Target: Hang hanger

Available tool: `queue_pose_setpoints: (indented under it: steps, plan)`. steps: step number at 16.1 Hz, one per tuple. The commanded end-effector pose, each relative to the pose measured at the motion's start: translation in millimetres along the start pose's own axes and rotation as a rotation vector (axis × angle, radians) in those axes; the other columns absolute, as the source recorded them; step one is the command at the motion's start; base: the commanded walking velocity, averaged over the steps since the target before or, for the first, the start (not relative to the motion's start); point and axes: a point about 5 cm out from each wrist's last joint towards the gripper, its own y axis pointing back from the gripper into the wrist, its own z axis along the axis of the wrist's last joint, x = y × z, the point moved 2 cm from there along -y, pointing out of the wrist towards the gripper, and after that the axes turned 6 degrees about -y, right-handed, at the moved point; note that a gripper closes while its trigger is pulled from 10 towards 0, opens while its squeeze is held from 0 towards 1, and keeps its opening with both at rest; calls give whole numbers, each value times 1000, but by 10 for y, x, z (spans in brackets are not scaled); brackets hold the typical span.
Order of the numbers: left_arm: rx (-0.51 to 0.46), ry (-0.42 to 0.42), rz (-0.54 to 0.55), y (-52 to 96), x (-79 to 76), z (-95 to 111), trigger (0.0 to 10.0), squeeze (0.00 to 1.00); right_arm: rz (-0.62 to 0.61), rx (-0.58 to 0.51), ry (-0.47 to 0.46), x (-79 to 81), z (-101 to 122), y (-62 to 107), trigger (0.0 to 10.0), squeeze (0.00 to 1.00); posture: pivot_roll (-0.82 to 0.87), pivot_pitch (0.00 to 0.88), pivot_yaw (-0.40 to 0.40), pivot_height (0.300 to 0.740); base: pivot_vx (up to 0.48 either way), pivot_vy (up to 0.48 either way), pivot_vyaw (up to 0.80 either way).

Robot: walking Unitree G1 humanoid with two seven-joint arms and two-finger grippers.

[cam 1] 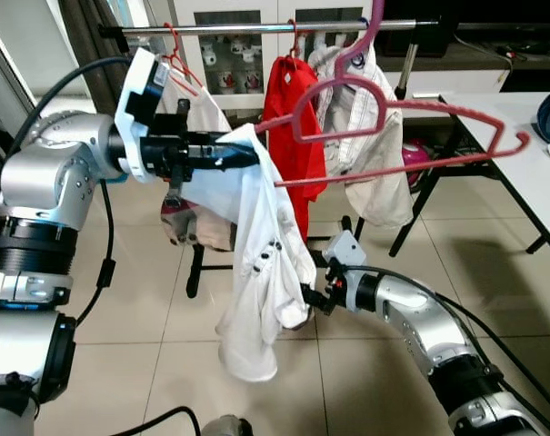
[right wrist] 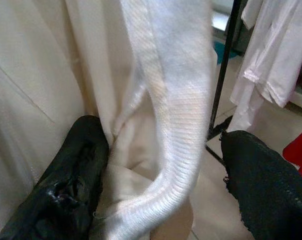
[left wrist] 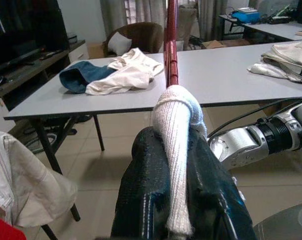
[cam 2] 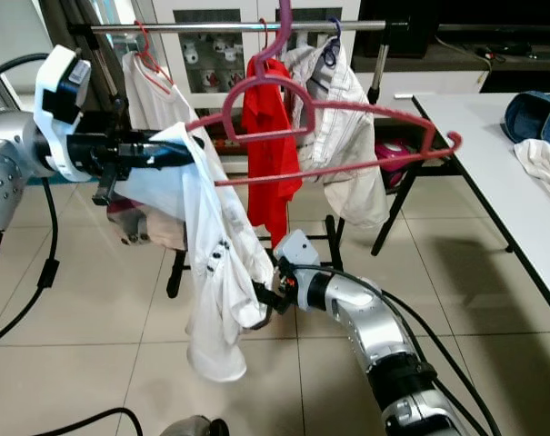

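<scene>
The left gripper [cam 1: 243, 154] is up at chest height, fingers clamped together on the collar of a white button-up shirt [cam 1: 261, 272] and the end of a pink plastic hanger [cam 1: 393, 127] — the wrist view shows a bunched roll of white fabric pinched between the black fingers with the hanger's red bar running straight out from it. The hanger is tilted, its hook [cam 1: 370, 32] well in front of the silver metal clothes rail [cam 1: 284, 29]; the hook isn't on the rail. Its far end pokes out toward the edge of the grey table [cam 1: 529, 173] on the robot's right, but well short of that edge.

The shirt drapes off only the left end of the hanger and hangs down in a loose bundle over the beige tiled floor [cam 1: 365, 363]. The right gripper [cam 1: 313, 298] is low, at the shirt's lower edge, fingers spread apart with a fold of white cloth lying between them.

On the rail behind hang a red shirt [cam 1: 293, 127], a cream striped shirt [cam 1: 365, 154] and another white garment [cam 1: 197, 104] on a red hanger — a fairly crowded rail. A blue denim piece [cam 2: 534, 113] and a white cloth [cam 2: 543, 163] lie on the table. Open floor sits between rack and table.
</scene>
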Motion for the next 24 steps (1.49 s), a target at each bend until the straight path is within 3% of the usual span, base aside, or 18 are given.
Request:
queue_pose_setpoints:
  steps: [1, 2, 9, 18, 21, 24]
  plan:
    - [-31, -61, 29, 82, 60, 217, 0, 0, -30, 108, 15, -37, -175, 5, 2314, 0, -27, 0, 94, 740, 0, 0, 0]
    - [-32, -63, 34, 90, 66, 230, 0, 0, -38, 134, 15, -48, -230, 13, 0, 0, -27, 0, 94, 740, 0, 0, 0]
    - [-23, -61, 68, 149, 80, 241, 0, 0, -113, 190, -16, -179, -432, 151, 0, 0, -25, 0, 101, 740, 0, 0, 0]
    - [40, -44, 155, 313, 29, 53, 0, 0, -299, 289, 5, -538, -582, 623, 0, 0, -40, 0, 83, 740, 0, 0, 0]
    - [59, -33, 176, 375, -25, -23, 0, 0, -415, 296, -2, -690, -587, 794, 0, 0, -48, 0, 93, 740, 0, 0, 0]
    - [81, -15, 203, 436, -106, -113, 0, 0, -610, 245, -36, -913, -522, 1024, 0, 0, -43, 0, 89, 740, 0, 0, 0]
